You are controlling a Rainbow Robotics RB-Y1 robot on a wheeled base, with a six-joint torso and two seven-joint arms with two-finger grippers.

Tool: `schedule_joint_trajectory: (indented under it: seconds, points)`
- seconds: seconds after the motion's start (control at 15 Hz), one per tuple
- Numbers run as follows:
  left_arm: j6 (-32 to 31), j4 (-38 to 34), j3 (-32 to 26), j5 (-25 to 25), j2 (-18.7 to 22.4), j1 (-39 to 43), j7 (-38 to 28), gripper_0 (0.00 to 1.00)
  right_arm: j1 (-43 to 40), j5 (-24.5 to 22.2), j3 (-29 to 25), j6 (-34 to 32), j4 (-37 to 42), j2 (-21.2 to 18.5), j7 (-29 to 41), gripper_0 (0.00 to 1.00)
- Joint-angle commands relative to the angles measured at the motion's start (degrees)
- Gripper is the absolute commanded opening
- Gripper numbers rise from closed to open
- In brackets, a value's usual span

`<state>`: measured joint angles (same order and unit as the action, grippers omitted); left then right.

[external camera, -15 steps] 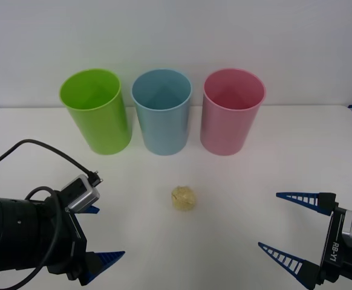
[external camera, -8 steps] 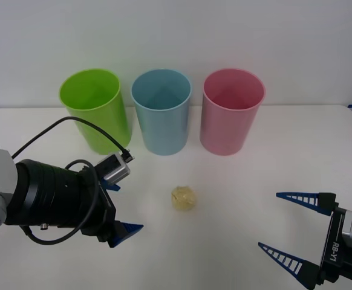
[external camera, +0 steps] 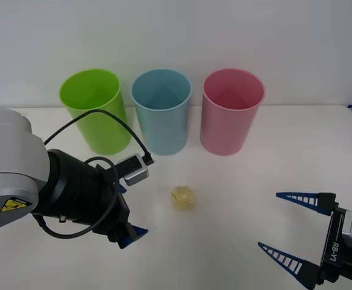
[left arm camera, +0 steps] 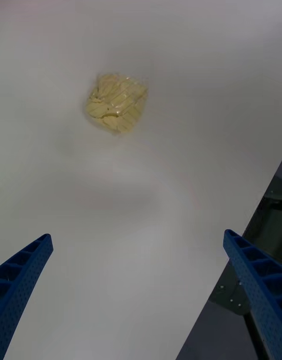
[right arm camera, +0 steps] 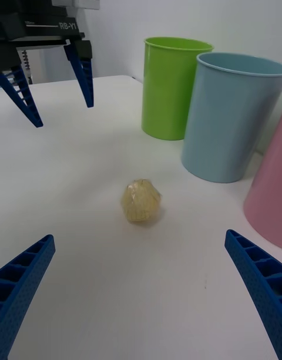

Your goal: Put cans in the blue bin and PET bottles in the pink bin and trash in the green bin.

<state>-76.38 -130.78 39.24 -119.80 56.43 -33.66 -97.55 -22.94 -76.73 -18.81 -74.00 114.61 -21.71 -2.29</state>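
Trash, a small pale-yellow wrinkly ball, lies loose near the wide-open left gripper; an off-centre close could roll it away; right gripper idles open.

Three bins are standing in a row at the back of the surface: the green bin on the left, the blue bin in the middle, the pink bin on the right. The trash is lying in front of the blue bin, just to the right of the left tool. The right tool is sitting well apart from the trash, to its right and nearer the front edge.
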Motion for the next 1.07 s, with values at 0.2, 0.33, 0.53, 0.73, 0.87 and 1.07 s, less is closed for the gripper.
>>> schedule_joint_trajectory:
  seconds: [0.2, 0.33, 0.53, 0.73, 0.87, 1.07]
  points:
    - [2.29, 8.53, 12.44, -8.78, -5.11, -10.55, -2.12, 1.0, 0.0, 0.0, 0.0, 0.0, 0.0, 0.0, 0.0, 1.0]
    - [3.26, 10.64, 17.37, -10.89, -7.39, -14.33, -6.42, 1.0, 0.0, 0.0, 0.0, 0.0, 0.0, 0.0, 0.0, 1.0]
    - [3.26, 13.27, 18.16, -11.33, -10.91, -15.12, -6.6, 1.0, 0.0, 0.0, 0.0, 0.0, 0.0, 0.0, 0.0, 1.0]
    - [2.91, 18.46, 18.24, -11.86, -16.09, -16.09, -6.42, 1.0, 0.0, 0.0, 0.0, 0.0, 0.0, 0.0, 0.0, 1.0]
    - [1.76, 21.98, 18.24, -13.62, -19.61, -16.79, -6.25, 1.0, 0.0, 0.0, 0.0, 0.0, 0.0, 0.0, 0.0, 1.0]
    - [1.67, 25.23, 19.12, -16.78, -22.33, -17.49, -6.25, 1.0, 0.0, 0.0, 0.0, 0.0, 0.0, 0.0, 0.0, 1.0]
